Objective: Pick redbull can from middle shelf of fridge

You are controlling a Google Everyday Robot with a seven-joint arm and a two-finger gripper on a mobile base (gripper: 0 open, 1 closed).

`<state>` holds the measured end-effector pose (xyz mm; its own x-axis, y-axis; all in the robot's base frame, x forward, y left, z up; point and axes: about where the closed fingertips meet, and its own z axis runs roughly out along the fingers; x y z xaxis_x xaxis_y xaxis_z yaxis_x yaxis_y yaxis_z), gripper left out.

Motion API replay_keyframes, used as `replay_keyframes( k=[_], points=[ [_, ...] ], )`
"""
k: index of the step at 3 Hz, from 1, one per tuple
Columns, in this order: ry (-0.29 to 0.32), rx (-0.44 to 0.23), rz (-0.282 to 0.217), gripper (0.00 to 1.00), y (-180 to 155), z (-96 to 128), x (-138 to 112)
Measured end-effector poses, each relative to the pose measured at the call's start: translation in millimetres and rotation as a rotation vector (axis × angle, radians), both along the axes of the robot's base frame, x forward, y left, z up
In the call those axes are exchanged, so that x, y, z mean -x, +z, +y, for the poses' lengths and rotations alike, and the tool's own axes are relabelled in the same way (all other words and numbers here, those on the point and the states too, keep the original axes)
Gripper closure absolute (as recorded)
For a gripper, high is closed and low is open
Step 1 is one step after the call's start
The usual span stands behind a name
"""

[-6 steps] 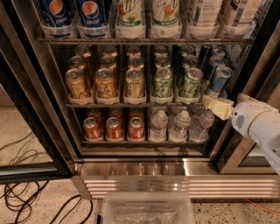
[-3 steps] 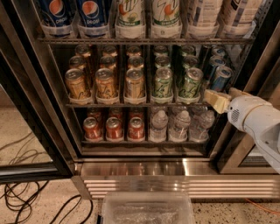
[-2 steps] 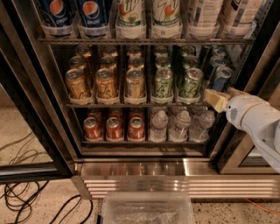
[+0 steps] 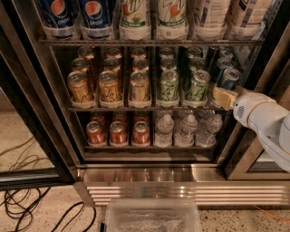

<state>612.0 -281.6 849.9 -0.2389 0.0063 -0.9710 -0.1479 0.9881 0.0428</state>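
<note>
At the right-hand end of the middle shelf [image 4: 136, 108], front of the last lane: 1 redbull can [image 4: 230, 78], slim, blue and silver, upright. At least 1 more of the same kind stands behind it.

Adjoining stock, same shelf: green-and-silver cans [image 4: 198, 85] just beside the redbull can, then gold cans [image 4: 79, 86] in the lanes toward the other end. Rack above: Pepsi bottles [image 4: 95, 13] and 7up bottles [image 4: 172, 11]. Rack below: red cans [image 4: 118, 133] and water bottles [image 4: 165, 129]. Housing: fridge [image 4: 181, 179], door open, steel base with louvred grille.

Handling risks, as judged:
- The can is tall and narrow, so a push near its top would likely tip it back into the can behind.
- The green-and-silver neighbour stands close, so an approach set too far toward it could knock or pinch the wrong can.
- The clear lane front may catch the can's base if it is drawn straight out rather than lifted first.
- The door frame runs close to the arm, leaving little room to swing.

Gripper [image 4: 225, 97]: tan tip on a white arm, entering from the right at shelf-edge height. Spread or pressed together: partly spread. Its tip sits just below and in front of the redbull can's lower part. Whether the 2 touch cannot be told.
</note>
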Motion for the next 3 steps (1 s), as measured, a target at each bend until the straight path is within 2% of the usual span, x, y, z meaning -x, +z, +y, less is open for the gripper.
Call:
replay_keyframes(
  k=[1,2,3],
  points=[
    [-0.02,-0.003,-0.012,0.5,1.4,-10.0,-12.9],
    [-0.019,-0.003,-0.012,0.51,1.3,-5.1,-12.6],
    [-0.019,-0.006,-0.012,0.47,0.3,-2.4,-15.5]
  ],
)
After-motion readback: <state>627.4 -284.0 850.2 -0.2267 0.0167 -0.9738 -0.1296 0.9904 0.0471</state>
